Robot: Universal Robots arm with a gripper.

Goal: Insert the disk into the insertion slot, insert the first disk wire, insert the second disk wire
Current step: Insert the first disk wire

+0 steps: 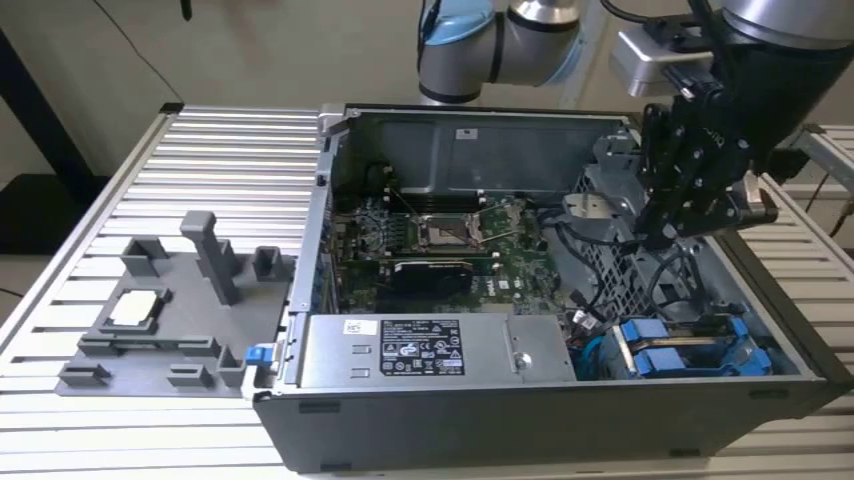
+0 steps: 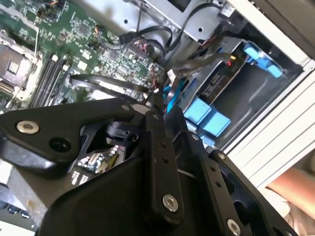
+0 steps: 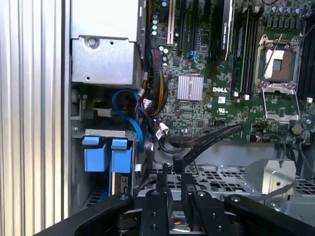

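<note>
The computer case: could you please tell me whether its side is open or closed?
Open: the computer case has no side panel on it, and its motherboard lies exposed to the exterior view.

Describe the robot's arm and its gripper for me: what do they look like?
The arm is made of round silver-grey metal segments with light blue caps at the joints. A pale grey box is mounted near its wrist. The gripper is black, built of flat jointed bars fastened with small silver screws.
</note>
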